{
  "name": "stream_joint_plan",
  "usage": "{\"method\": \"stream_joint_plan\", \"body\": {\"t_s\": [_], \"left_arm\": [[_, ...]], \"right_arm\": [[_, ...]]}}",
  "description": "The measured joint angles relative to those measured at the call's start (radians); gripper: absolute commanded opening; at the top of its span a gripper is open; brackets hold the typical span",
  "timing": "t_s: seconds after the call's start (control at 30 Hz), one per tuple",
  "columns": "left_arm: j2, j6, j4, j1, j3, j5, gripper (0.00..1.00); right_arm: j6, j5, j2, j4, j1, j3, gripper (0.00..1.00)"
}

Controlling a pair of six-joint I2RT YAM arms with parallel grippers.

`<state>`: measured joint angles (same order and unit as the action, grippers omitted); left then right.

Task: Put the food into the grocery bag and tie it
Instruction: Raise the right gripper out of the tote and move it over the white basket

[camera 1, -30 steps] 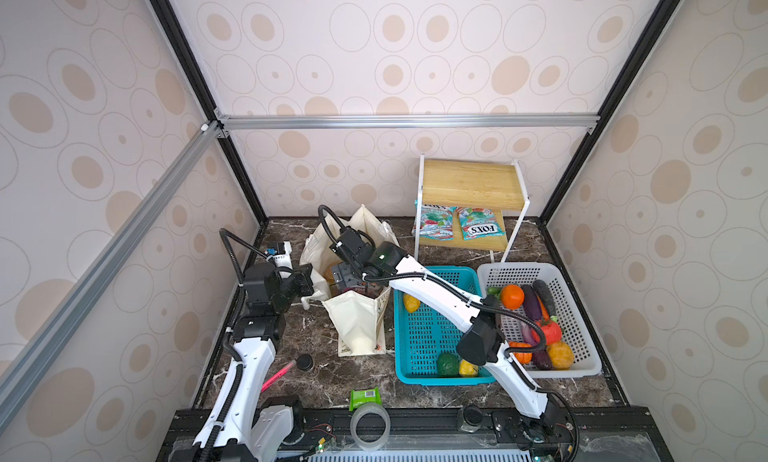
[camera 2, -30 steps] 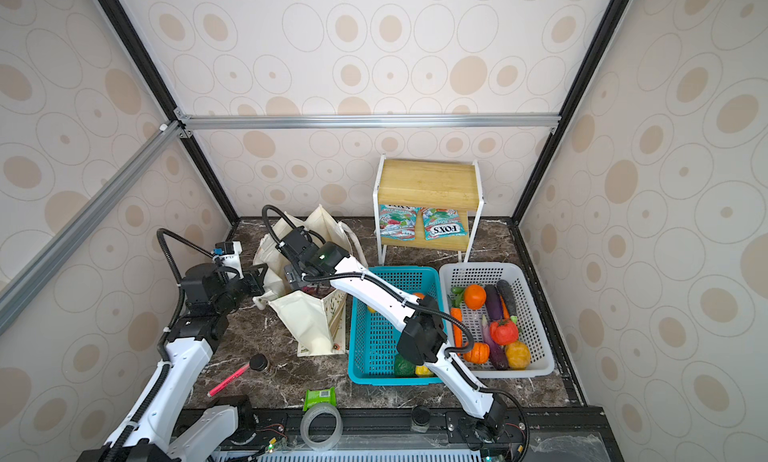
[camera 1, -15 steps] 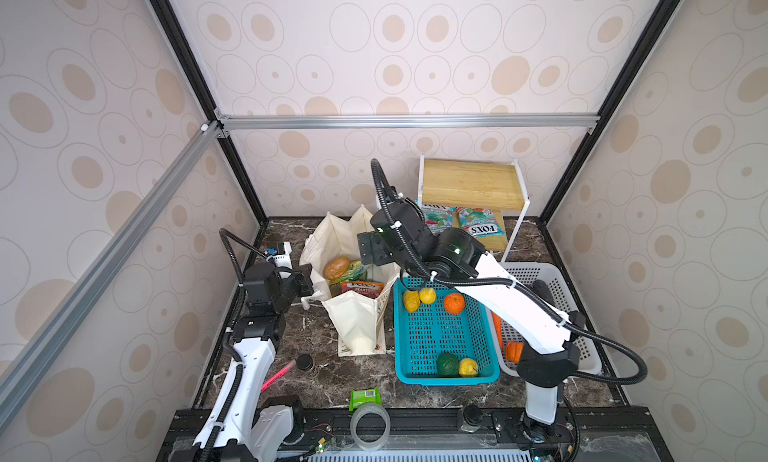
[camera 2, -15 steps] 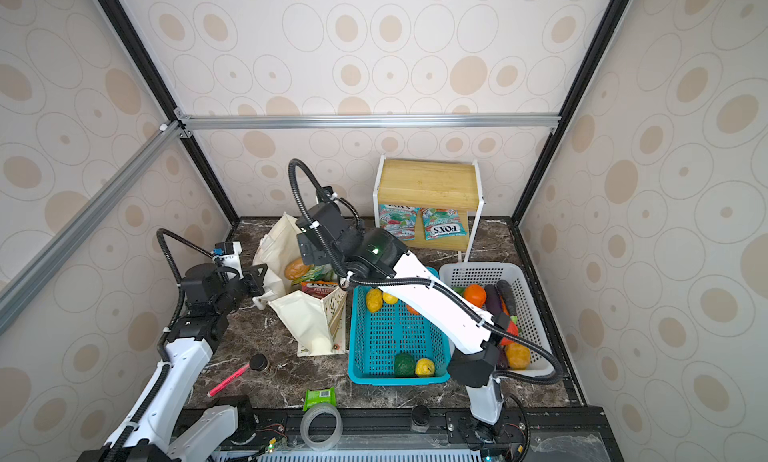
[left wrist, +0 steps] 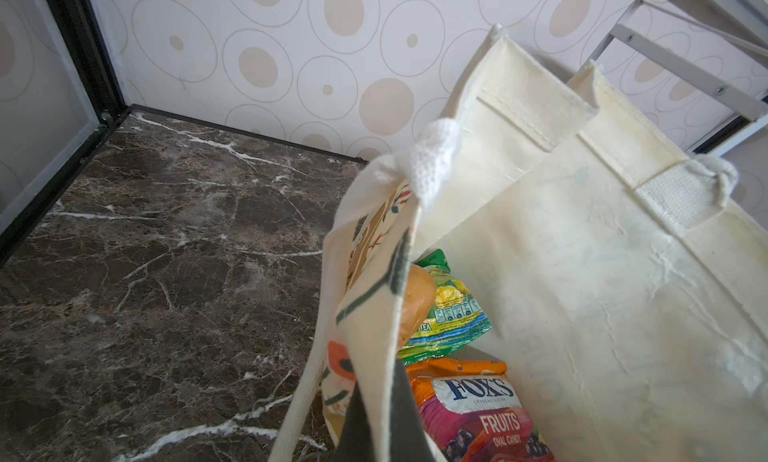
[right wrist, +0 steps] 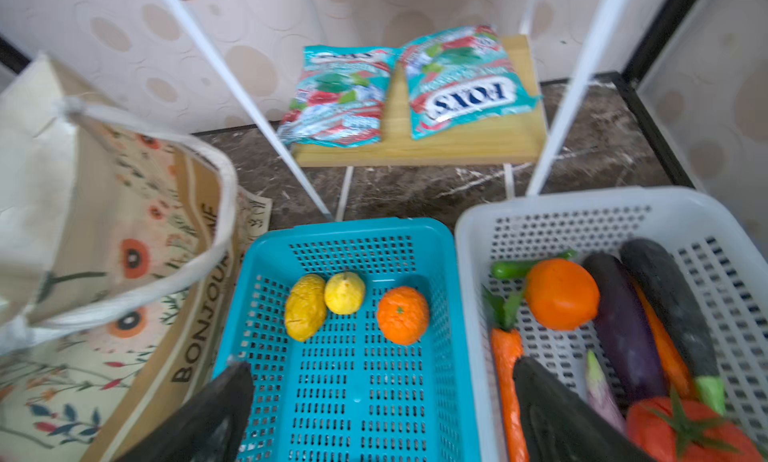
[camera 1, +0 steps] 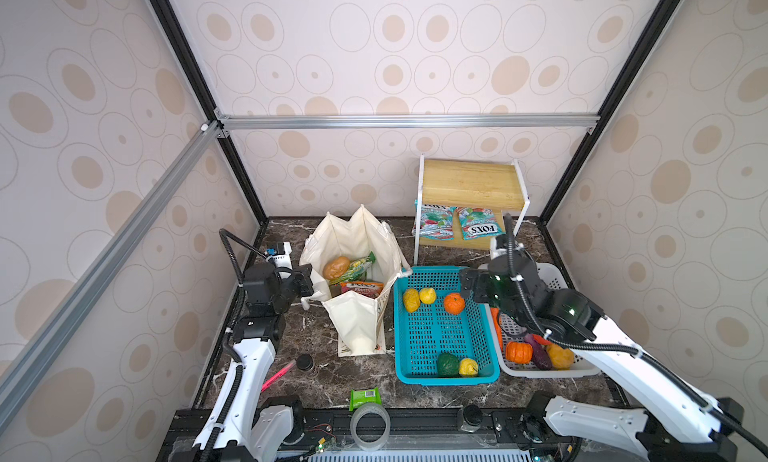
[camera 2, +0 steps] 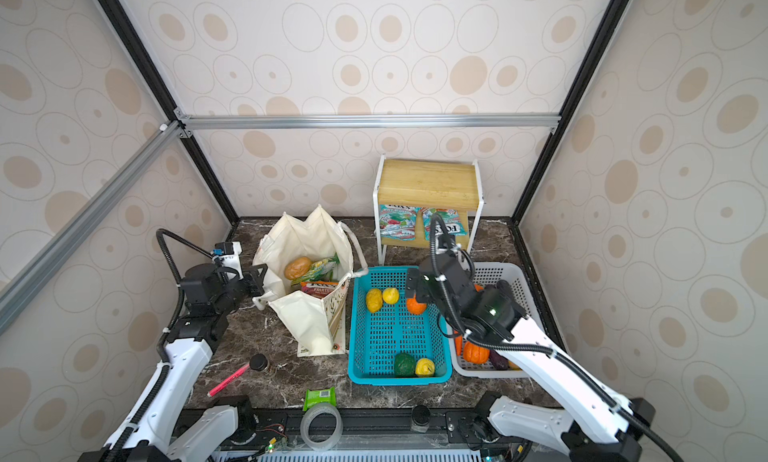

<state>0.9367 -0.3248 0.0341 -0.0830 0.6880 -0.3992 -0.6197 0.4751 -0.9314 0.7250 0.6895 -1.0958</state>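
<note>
- Cream canvas grocery bag (camera 1: pixel 353 239) open at nine o'clock of the blue basket (camera 1: pixel 446 379); potato (camera 1: pixel 336 266) and snack packets (camera 1: pixel 361 287) inside.
- Left gripper (camera 1: pixel 308 278) pinches the bag's rim.
- Right gripper (right wrist: pixel 380 377) spread, empty, at the blue basket's two o'clock.

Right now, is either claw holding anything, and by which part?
The left claw pinches the grocery bag by the top edge of its side wall. The right claw is open, holding nothing.

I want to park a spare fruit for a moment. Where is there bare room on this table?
Bare: the middle of the blue basket, between the lemons with the orange and the green fruit; also the marble in the far left corner beside the grocery bag. Crowded: the white basket and the bag's floor.
</note>
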Motion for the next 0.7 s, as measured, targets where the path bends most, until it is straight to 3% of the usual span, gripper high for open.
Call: {"method": "stream_joint_plan", "body": {"t_s": [0.1,0.27,0.33,0.57,0.7], "left_arm": [[0.000,0.000,0.000,0.000,0.000,0.000,0.00],[0.004,0.000,-0.003,0.000,0.000,-0.001,0.00],[0.006,0.000,-0.003,0.001,0.000,-0.001,0.00],[0.016,0.000,-0.011,0.001,0.000,-0.003,0.00],[0.021,0.000,-0.016,0.001,0.000,-0.004,0.00]], "right_arm": [[-0.029,-0.037,0.031,0.011,-0.125,0.036,1.00],[-0.061,-0.110,-0.101,0.056,-0.311,0.013,1.00],[-0.056,-0.159,-0.163,0.039,-0.356,0.041,0.90],[-0.019,-0.314,-0.200,-0.015,-0.454,0.192,0.84],[0.006,-0.378,-0.199,-0.062,-0.546,0.247,0.65]]}}
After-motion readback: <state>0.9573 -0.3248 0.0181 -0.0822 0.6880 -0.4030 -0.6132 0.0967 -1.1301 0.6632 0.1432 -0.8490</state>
